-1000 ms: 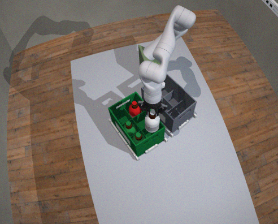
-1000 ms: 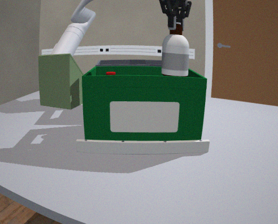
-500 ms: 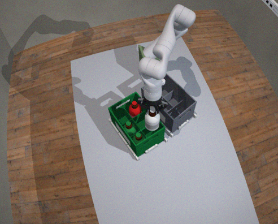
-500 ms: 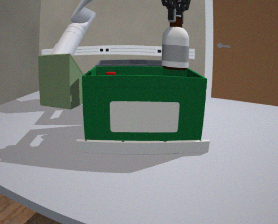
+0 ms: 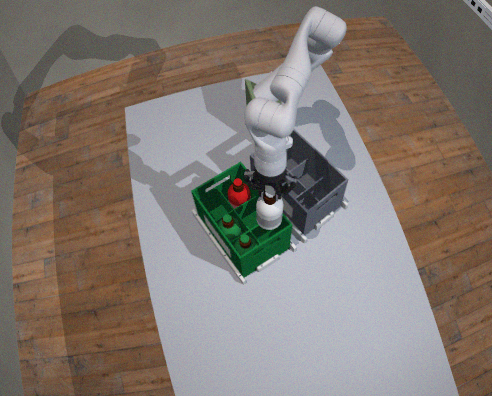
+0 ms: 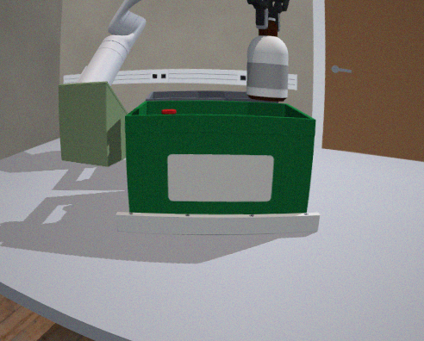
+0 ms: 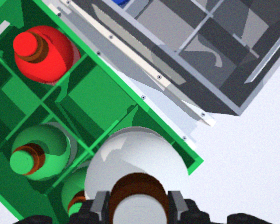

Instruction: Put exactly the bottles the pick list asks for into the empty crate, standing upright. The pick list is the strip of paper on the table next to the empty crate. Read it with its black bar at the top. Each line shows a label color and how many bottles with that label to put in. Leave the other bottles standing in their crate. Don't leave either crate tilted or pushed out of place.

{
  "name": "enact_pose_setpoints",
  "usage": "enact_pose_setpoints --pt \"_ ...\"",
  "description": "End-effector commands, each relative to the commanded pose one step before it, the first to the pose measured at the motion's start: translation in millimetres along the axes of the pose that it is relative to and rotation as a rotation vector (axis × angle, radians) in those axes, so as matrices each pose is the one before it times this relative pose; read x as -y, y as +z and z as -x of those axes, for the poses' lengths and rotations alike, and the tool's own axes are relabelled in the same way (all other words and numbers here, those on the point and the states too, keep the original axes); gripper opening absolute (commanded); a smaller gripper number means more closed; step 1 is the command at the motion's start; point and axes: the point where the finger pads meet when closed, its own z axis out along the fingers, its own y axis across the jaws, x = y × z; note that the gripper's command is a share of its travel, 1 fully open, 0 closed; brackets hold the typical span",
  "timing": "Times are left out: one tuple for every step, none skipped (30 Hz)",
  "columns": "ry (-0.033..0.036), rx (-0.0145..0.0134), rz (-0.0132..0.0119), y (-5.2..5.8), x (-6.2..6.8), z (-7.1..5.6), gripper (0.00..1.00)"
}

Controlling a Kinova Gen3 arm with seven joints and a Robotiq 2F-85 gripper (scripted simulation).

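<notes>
My gripper (image 5: 269, 193) (image 6: 268, 24) (image 7: 138, 207) is shut on the neck of a white bottle (image 5: 269, 214) (image 6: 267, 65) (image 7: 136, 156). The bottle hangs upright, its base about level with or just above the rim of the green crate (image 5: 267, 256) (image 6: 148, 172) (image 7: 195, 162). In that crate stand a red bottle (image 5: 238, 195) (image 6: 169, 111) (image 7: 53, 56) and two green bottles (image 5: 230, 228) (image 7: 47, 149). The grey crate (image 5: 327, 206) (image 7: 237, 110) stands beside it; a blue thing (image 7: 121, 1) shows at the wrist view's top edge. The arm hides part of this crate. I cannot make out the pick list.
Pale rails (image 5: 219, 249) (image 6: 217, 224) (image 7: 159, 77) edge both crates, which stand close together. Dividers split the crates into compartments. A sage-green block (image 5: 250, 90) (image 6: 84, 125) stands near the arm's base.
</notes>
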Motion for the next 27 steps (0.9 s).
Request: enact_pose_setpoints --pt "-0.00042 0.00285 -0.00049 -1.31 -0.90 -4.74 0.10" --pt "0.00000 -0.00001 0.00000 0.00 -0.38 -1.96 0.10" --pt "0.00000 0.00000 0.00000 0.00 0.00 0.00 0.10" --pt "0.00000 0.00000 0.00000 0.00 0.00 0.00 0.10" --pt "0.00000 0.00000 0.00000 0.01 -0.39 -1.98 0.10" --pt "0.00000 -0.00001 0.00000 0.00 -0.38 -1.96 0.10" --pt "0.00000 -0.00001 0.00000 0.00 -0.38 -1.96 0.10" --pt "0.00000 -0.00001 0.00000 0.00 -0.38 -1.96 0.10" --pt "0.00000 -0.00001 0.00000 0.00 -0.38 -1.96 0.10" --pt "0.00000 -0.00001 0.00000 0.00 -0.39 -1.96 0.10" --pt "0.00000 -0.00001 0.00000 0.00 -0.39 -1.96 0.10" --pt "0.00000 -0.00001 0.00000 0.00 -0.39 -1.96 0.10" --pt "0.00000 -0.00001 0.00000 0.00 -0.39 -1.96 0.10" --pt "0.00000 -0.00001 0.00000 0.00 -0.39 -1.96 0.10" --pt "0.00000 -0.00001 0.00000 0.00 -0.39 -1.96 0.10" --pt "0.00000 -0.00001 0.00000 0.00 -0.39 -1.96 0.10" --pt "0.00000 -0.00001 0.00000 0.00 -0.39 -1.96 0.10" --pt "0.00000 -0.00001 0.00000 0.00 -0.39 -1.96 0.10" --pt "0.00000 -0.00001 0.00000 0.00 -0.39 -1.96 0.10" --pt "0.00000 0.00000 0.00000 0.00 0.00 0.00 0.10" --pt "0.00000 0.00000 0.00000 0.00 0.00 0.00 0.10" --pt "0.00000 0.00000 0.00000 0.01 -0.39 -1.98 0.10" --pt "0.00000 -0.00001 0.00000 0.00 -0.38 -1.96 0.10" --pt "0.00000 -0.00001 0.00000 0.00 -0.39 -1.96 0.10" --pt "0.00000 -0.00001 0.00000 0.00 -0.39 -1.96 0.10" --pt "0.00000 -0.00001 0.00000 0.00 -0.39 -1.96 0.10" --pt "0.00000 -0.00001 0.00000 0.00 -0.39 -1.96 0.10"
